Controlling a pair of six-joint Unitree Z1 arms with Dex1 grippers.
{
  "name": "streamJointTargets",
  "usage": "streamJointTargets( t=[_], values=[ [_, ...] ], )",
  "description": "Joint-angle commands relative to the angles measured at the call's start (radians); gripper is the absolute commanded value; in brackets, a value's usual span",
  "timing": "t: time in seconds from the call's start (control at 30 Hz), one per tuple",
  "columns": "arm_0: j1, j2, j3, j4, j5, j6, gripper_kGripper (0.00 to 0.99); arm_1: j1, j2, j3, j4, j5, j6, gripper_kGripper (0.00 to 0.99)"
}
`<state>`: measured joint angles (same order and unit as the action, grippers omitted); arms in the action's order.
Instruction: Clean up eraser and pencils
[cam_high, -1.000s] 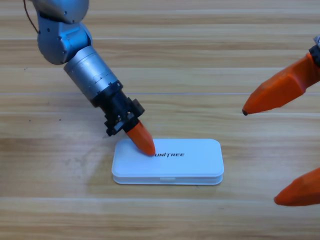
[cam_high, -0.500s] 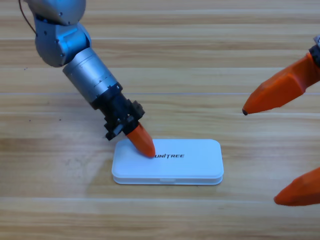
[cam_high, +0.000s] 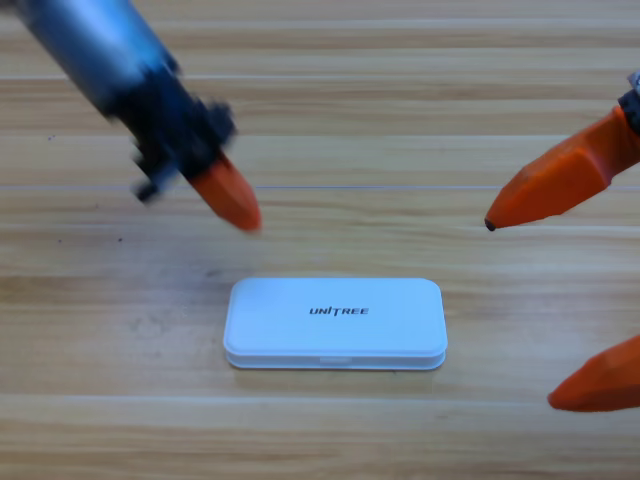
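The left gripper (cam_high: 232, 200) has lifted off the case (cam_high: 335, 323) and pulled back up and to the left. A second ago, and half a second ago too, its orange tip was pressed down on the lid's left part, just beside the printed name; now it hangs in the air, clear of the lid, with the case lying below and to its right. Only one merged orange tip shows, so its jaws look closed together and it carries nothing.

The case itself has not shifted. It lies flat and shut in the same spot on the table (cam_high: 400, 100), lid down all round as far as can be seen. The press on the lid, followed by this withdrawal, reads as the closing push being over.

No eraser and no pencils are in sight anywhere on the table. With the case shut, the likely reading is that they are inside it, though that cannot be checked from here. If so, the tidying is as good as done, and the left arm's retreat is the last move of it.

The right gripper (cam_high: 545, 300) is unchanged from both earlier frames: it waits at the right edge, large and partly cut off, well to the right of the case. Its two orange jaws stand wide apart, one above the other, with bare wood between them and nothing held.
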<state>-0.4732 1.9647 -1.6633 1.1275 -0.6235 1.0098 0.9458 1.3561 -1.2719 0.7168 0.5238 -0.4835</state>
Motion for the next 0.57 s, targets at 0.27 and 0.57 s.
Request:
streamJointTargets(
  t=[0.27,0.57],
  values=[
    [-0.031,-0.471,0.266,0.028,0.041,-0.065,0.99,-0.024,0.012,0.032,-0.014,0.01,0.003,0.99],
    [-0.028,-0.569,0.439,-0.078,0.045,-0.114,0.99,-0.024,0.014,0.032,-0.014,0.01,0.003,0.99]
  ],
)
